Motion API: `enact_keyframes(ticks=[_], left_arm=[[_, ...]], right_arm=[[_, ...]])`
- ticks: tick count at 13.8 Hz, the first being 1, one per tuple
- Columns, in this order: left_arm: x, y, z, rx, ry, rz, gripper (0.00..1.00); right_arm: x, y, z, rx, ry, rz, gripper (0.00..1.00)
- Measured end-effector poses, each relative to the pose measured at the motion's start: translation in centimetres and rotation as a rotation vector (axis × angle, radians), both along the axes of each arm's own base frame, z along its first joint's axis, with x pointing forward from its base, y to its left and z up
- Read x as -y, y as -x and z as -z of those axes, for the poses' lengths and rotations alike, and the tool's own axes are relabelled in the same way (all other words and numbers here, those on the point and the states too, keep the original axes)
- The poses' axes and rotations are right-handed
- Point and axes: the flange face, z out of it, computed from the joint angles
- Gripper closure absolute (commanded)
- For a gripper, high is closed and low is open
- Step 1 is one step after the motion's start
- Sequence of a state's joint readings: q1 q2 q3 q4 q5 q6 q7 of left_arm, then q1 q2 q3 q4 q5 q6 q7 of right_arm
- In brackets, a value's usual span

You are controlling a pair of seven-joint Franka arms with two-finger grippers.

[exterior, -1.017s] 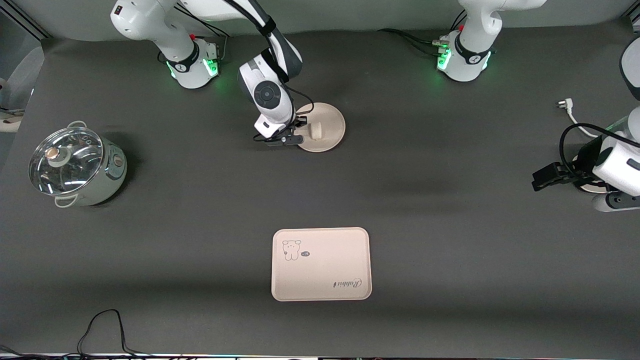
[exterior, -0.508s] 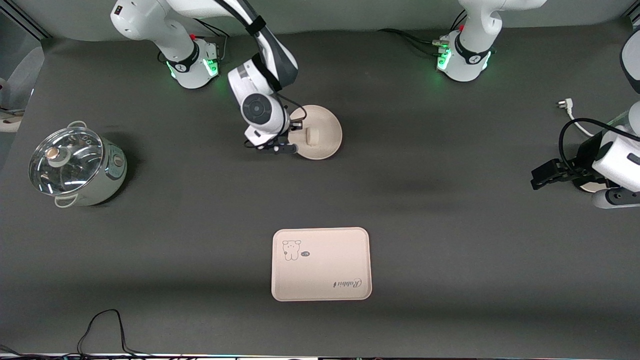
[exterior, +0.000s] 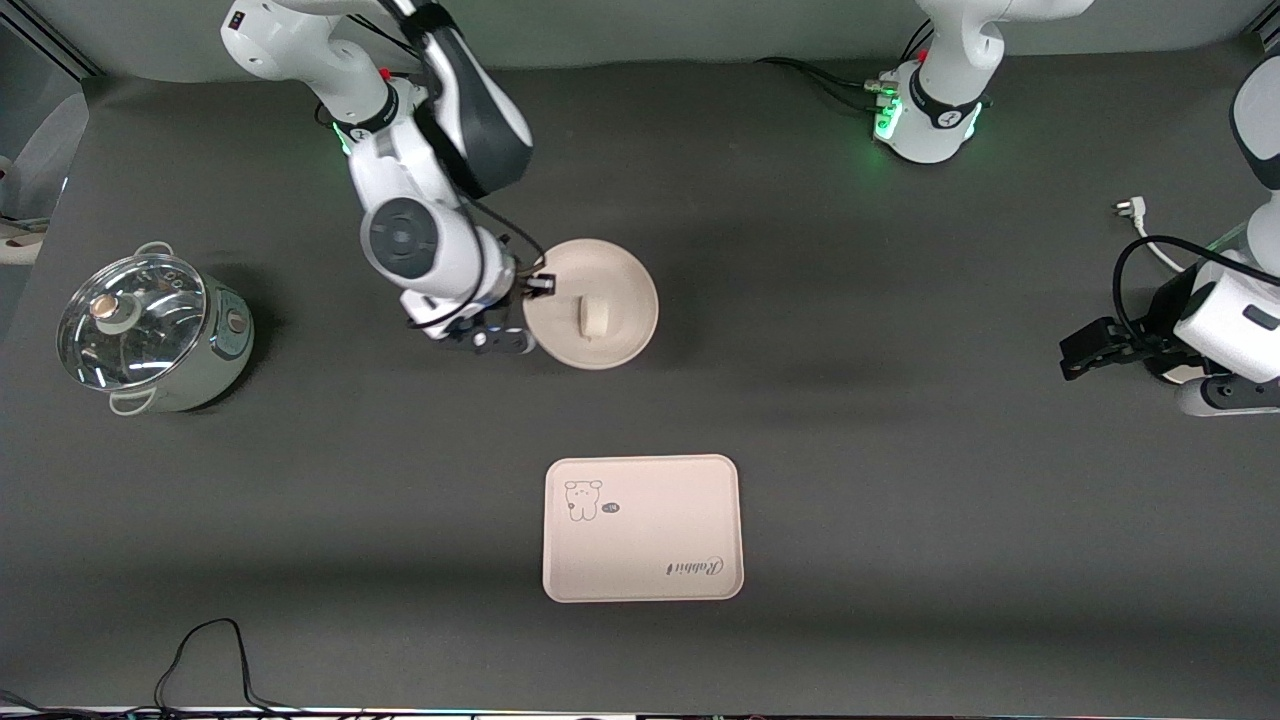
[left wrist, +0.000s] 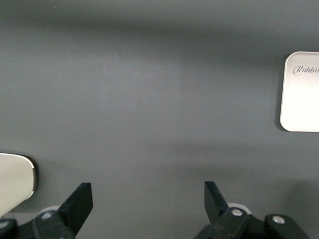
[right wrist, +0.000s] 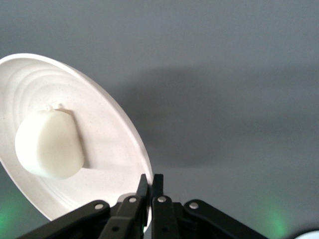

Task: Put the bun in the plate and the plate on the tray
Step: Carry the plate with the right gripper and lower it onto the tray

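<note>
In the front view the right end effector (exterior: 528, 312) sits at the plate's (exterior: 620, 290) 9 o'clock rim, its fingertips too small to make out. The tray (left wrist: 301, 94) is cut off by the left wrist view's 3 o'clock edge, its script ending at "Rabbi". The left end effector's (exterior: 1075, 355) fingertips are unclear from the front.

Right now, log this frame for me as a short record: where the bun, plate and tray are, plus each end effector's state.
bun: lying in the plate
plate: held by its rim, lifted over the table, not on the tray
tray: on the table, nearer the front camera than the plate, nothing on it
right end effector: shut on the plate's rim
left end effector: open, holding nothing, waiting at the left arm's end of the table
pot with glass lid: at the right arm's end
</note>
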State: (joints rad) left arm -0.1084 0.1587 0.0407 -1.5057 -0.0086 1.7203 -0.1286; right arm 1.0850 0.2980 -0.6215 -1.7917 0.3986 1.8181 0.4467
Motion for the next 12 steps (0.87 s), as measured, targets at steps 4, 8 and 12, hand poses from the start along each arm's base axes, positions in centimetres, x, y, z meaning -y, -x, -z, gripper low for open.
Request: enact_keyframes(ticks=[4, 8, 12], left_arm=[[0.0, -0.1, -0.2, 0.008, 0.0, 0.001, 0.0], [-0.1, -0.1, -0.5, 0.016, -0.002, -0.001, 0.0], [-0.5, -0.1, -0.6, 0.018, -0.004, -0.006, 0.0]], right_arm=[[3.0, -5.1, -4.0, 0.073, -0.099, 0.11, 1.0], [0.6, -9.1, -0.9, 0.06, -0.184, 0.194, 1.0], [-1.9, -13.0, 7.9, 0.118, -0.178, 0.268, 1.0]])
